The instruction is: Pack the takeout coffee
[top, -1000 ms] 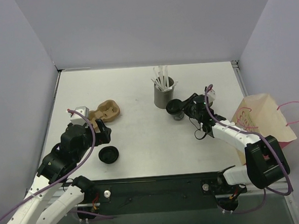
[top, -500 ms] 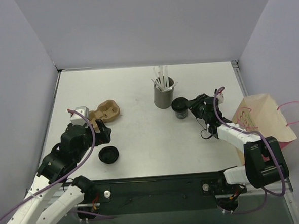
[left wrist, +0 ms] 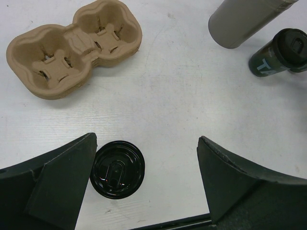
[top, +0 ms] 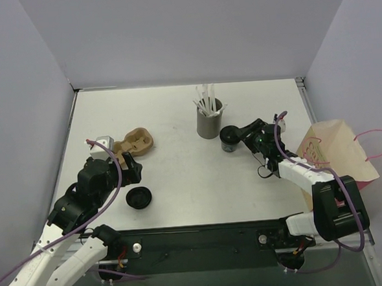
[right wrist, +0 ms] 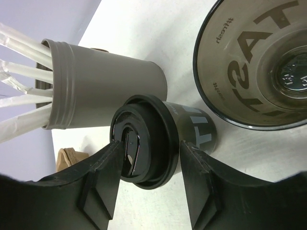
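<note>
The takeout coffee (top: 229, 138) is a short dark cup with a black lid, standing upright just right of the grey straw holder (top: 209, 119). My right gripper (top: 239, 135) reaches it from the right. In the right wrist view the jaws stand apart on either side of the cup's lid (right wrist: 153, 139), loosely flanking it; the right gripper (right wrist: 149, 146) is open. My left gripper (left wrist: 146, 141) hangs wide open over the table at the near left, holding nothing. The cup also shows far off in the left wrist view (left wrist: 277, 53).
A loose black lid (top: 138, 198) lies by the left gripper. A brown two-cup pulp carrier (top: 134, 141) sits at the left. A paper bag (top: 334, 153) with pink handles lies at the right edge. A dark open cup mouth (right wrist: 254, 62) fills the right wrist view's upper right.
A second ago the right gripper held the coffee cup tilted. The cup now stands upright slightly to the right, and the right jaws have widened off it. The left arm is still.
</note>
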Controlling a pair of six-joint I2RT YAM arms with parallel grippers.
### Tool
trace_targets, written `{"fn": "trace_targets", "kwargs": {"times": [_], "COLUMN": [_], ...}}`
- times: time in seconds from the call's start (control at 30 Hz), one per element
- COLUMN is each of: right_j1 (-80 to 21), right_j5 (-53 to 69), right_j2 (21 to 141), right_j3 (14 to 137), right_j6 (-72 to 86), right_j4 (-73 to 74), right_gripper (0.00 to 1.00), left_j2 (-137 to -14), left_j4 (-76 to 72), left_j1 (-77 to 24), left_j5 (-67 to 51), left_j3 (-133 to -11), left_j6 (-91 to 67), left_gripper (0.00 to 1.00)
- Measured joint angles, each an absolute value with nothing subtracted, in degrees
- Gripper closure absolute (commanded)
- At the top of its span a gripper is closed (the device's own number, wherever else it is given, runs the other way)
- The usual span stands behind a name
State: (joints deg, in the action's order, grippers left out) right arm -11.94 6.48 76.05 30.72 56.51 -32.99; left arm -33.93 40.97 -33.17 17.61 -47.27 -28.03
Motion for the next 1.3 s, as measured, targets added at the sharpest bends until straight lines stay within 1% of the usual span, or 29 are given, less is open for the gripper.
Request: {"fn": "trace_targets", "kwargs": {"times": [0.2, 0.4, 0.57, 0.73, 0.87, 1.1, 1.2, 1.3], "right_j1": [-11.92, -11.94, -12.58, -13.34, -13.54, -13.41, -12.38, -10.2], "right_j5": [6.0, 5.5, 5.58, 5.58, 3.79, -6.44, -12.19, -16.88], "right_j2": [73.34, 70.87, 68.66, 65.69, 62.37, 58.22, 58.08, 58.0], "right_j3": [33.04, 40.82, 48.86, 59.99, 67.96, 82.11, 86.06, 87.09], "right_j6": [52.73, 46.87, 39.75, 32.27, 27.64, 23.79, 23.09, 22.81], "right_j4": [-25.67, -15.07, -3.44, 13.8, 24.88, 42.33, 47.83, 51.75], "right_gripper": [0.44, 0.43, 0.42, 0.41, 0.4, 0.35, 0.35, 0.35], "left_j2": [-34.04, -34.24, -34.3, -34.24, -34.13, -33.93, -33.87, -33.87], "left_j4": [40.97, 40.97, 40.97, 40.97, 40.95, 40.97, 40.95, 40.95], "left_j1": [-33.17, -33.17, -33.19, -33.3, -33.3, -33.34, -33.47, -33.67], "left_j5": [17.58, 17.56, 17.54, 17.26, 17.1, 16.67, 16.36, 16.21], "left_j3": [-47.27, -47.27, -47.27, -47.27, -47.2, -46.72, -46.68, -46.68], "left_j6": [-28.03, -28.01, -28.01, -28.01, -27.99, -27.97, -27.97, -27.97], "left_gripper": [0.04, 0.04, 0.04, 0.04, 0.04, 0.04, 0.04, 0.04]}}
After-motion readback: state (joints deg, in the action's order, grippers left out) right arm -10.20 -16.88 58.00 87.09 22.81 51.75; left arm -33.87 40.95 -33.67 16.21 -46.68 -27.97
